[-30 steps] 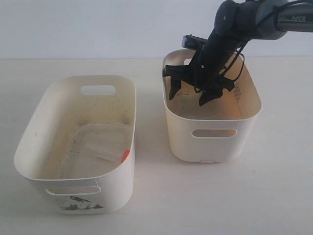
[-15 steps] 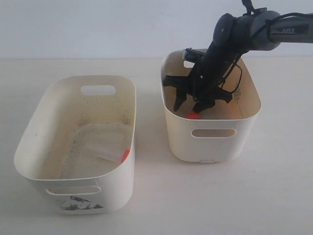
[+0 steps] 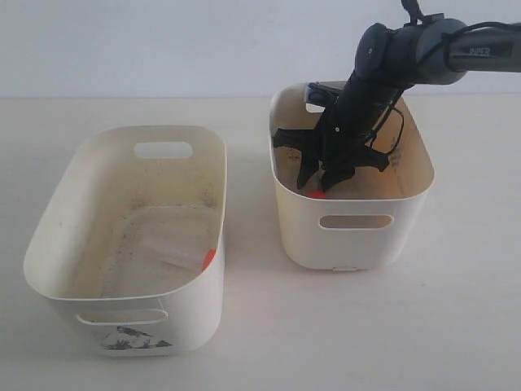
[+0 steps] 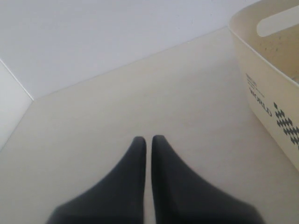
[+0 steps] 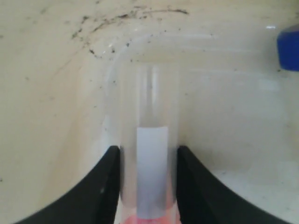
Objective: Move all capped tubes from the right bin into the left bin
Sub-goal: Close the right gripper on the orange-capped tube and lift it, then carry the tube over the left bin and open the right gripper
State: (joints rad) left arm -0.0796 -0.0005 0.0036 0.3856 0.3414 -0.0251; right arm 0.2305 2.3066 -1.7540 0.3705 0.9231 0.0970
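My right gripper (image 3: 326,181) reaches down into the right bin (image 3: 358,208), the plain-fronted cream tub. Its fingers press both sides of a clear capped tube (image 5: 150,140) with a white label, and the tube's orange-red cap (image 3: 316,194) shows below the fingers. In the right wrist view the right gripper (image 5: 147,151) is shut on this tube, just above the bin floor. A dark blue cap (image 5: 288,49) lies further along that floor. The left bin (image 3: 49,220), with the bird print, holds one clear tube (image 3: 181,251) with an orange-red cap. My left gripper (image 4: 148,140) is shut on nothing above the table, out of the exterior view.
A cream tub wall (image 4: 268,93) with dark lettering and a dotted diamond print stands beside the left gripper; I cannot tell which bin it is. The two bins sit side by side on a pale table (image 3: 269,326), with a narrow gap between them.
The right gripper has dropped deeper into the right bin and its fingers have drawn in around the orange-capped tube. The left bin and its tube have not moved.
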